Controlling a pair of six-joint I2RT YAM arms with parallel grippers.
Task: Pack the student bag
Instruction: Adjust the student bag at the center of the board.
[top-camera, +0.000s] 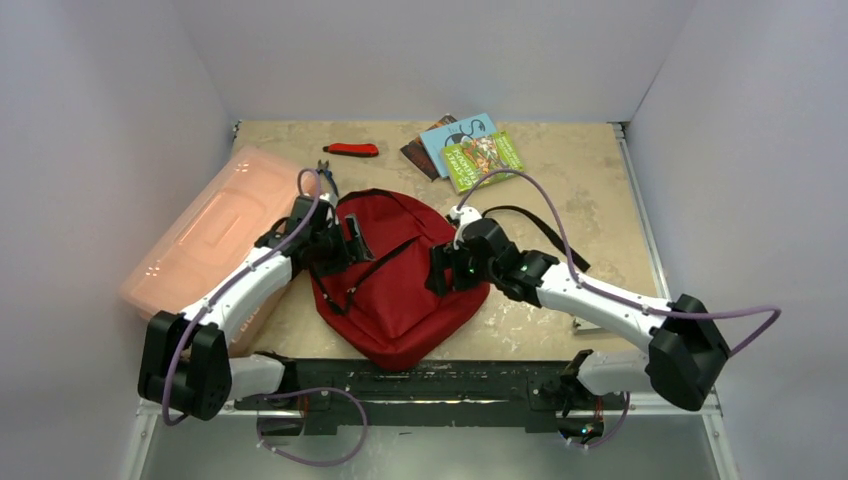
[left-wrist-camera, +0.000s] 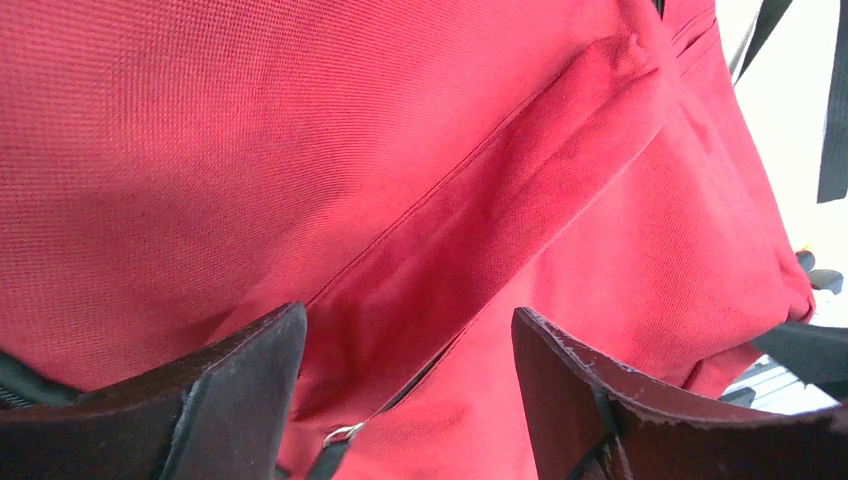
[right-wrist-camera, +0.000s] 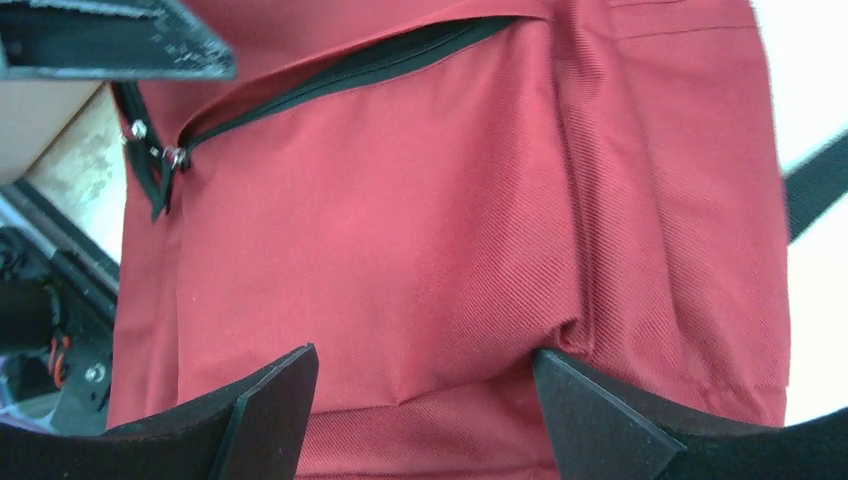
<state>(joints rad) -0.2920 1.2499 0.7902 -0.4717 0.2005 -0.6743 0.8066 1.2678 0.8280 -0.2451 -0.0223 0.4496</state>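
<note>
The student bag (top-camera: 400, 300), a red fabric backpack, lies flat in the middle of the table with its black strap (top-camera: 545, 235) trailing to the right. My left gripper (top-camera: 345, 245) hovers over the bag's upper left, jaws open, and a metal zipper pull (left-wrist-camera: 340, 434) shows between its fingers (left-wrist-camera: 250, 380). My right gripper (top-camera: 440, 270) is at the bag's right side, jaws open and spread over the red fabric (right-wrist-camera: 420, 300); its right fingertip (right-wrist-camera: 590, 400) touches a fold. The pocket's black zipper (right-wrist-camera: 350, 70) runs across the top of the right wrist view.
A pink translucent plastic box (top-camera: 210, 225) lies along the left wall beside the left arm. Several books (top-camera: 470, 148) lie at the back, with a red-handled tool (top-camera: 352, 150) and small cutters (top-camera: 327, 175) nearby. Walls close in on three sides.
</note>
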